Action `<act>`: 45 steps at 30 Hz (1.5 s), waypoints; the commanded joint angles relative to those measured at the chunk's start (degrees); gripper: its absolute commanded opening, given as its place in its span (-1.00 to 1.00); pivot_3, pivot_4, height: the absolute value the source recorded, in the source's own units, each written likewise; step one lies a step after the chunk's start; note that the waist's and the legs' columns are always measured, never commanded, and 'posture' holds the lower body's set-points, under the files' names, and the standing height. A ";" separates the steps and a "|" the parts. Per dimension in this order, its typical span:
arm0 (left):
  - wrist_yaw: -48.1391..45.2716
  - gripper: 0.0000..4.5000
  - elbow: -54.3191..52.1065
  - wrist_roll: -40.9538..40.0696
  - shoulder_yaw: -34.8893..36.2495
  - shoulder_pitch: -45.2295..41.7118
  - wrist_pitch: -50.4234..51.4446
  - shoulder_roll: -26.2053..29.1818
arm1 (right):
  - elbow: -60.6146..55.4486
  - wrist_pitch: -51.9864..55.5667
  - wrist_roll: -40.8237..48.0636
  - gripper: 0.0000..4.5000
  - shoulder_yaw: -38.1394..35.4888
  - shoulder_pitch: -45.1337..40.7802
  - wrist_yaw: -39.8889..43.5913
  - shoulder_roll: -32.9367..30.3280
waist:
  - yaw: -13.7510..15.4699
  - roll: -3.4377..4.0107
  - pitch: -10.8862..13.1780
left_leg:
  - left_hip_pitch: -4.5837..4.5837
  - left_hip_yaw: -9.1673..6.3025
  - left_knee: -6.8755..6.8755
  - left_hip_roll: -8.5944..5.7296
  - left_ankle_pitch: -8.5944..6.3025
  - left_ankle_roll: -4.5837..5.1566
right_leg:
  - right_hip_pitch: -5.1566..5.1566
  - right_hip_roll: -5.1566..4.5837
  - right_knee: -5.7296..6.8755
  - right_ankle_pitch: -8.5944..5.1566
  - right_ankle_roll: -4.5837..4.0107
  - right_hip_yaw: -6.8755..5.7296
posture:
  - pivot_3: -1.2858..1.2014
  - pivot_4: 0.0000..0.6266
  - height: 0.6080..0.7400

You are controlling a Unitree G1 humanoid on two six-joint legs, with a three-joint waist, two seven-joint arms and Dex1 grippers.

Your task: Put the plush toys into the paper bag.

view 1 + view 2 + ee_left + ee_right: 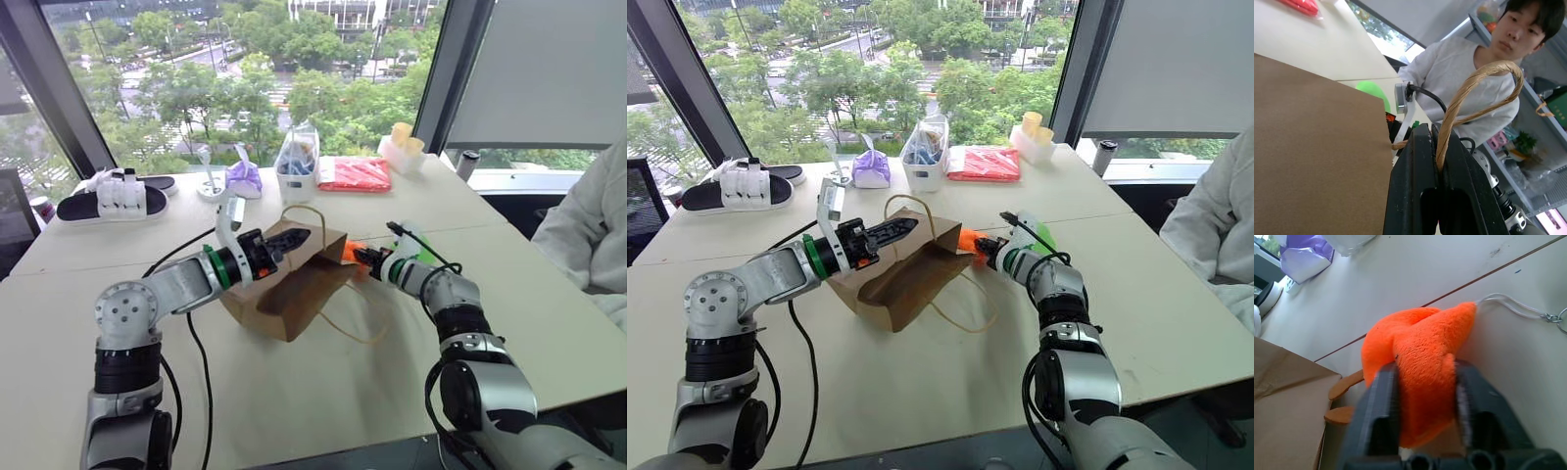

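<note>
The brown paper bag (294, 289) lies tilted on the table with its mouth facing right. My left gripper (294, 238) is shut on one twisted paper handle (1484, 78) and holds the bag's upper edge up. Just right of the bag's mouth, my right gripper (982, 247) is closing on the orange plush toy (1420, 357), which bulges out between its fingers close above the table. The light green plush toy (421, 251) lies on the table behind my right wrist, partly hidden by it.
At the far edge by the window stand a pair of black and white slippers (113, 196), a purple pouch (244, 177), a clear bag of blue items (297, 162), a red packet (354, 173) and a yellow-filled container (403, 147). A person in white (588, 225) sits at the right. A black cable (196, 343) crosses the table.
</note>
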 commanded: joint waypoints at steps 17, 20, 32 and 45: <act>-3.10 -1.00 0.11 0.03 -2.12 -1.87 -1.79 0.82 | -48.64 12.55 12.79 -0.97 -2.26 15.93 3.56 -9.50 | 0.38 0.00 0.00 | -0.11 -0.06 -0.06 -0.01 0.00 0.00 | -0.12 -0.01 0.00 0.00 0.01 -0.02 | 0.03 -0.52 1.00; -3.85 -1.00 1.14 0.03 -2.22 -2.43 -1.87 1.05 | -65.72 19.54 21.76 -0.97 -2.60 26.37 8.26 -14.62 | 0.74 0.02 0.01 | -0.14 -0.08 -0.07 -0.01 -0.01 0.00 | -0.12 -0.01 -0.02 0.00 0.01 -0.02 | 0.03 -0.52 1.00; -5.98 -1.00 5.37 -0.27 -1.63 -5.20 -1.89 1.20 | -74.64 24.18 31.05 -0.97 3.63 30.81 4.90 -14.61 | 0.52 0.00 0.00 | 0.05 -0.07 0.03 -0.02 -0.02 0.02 | -0.05 0.02 -0.09 0.02 -0.03 -0.03 | 0.03 -0.52 1.00; -4.29 -1.00 3.12 -2.67 -1.75 -3.90 -1.99 0.38 | -68.30 16.43 14.01 -0.97 23.93 22.14 11.41 -18.98 | 0.46 -0.02 -0.01 | -0.02 -0.05 0.00 -0.04 -0.04 0.04 | -0.18 -0.02 -0.08 0.03 -0.03 -0.03 | 0.03 -0.52 1.00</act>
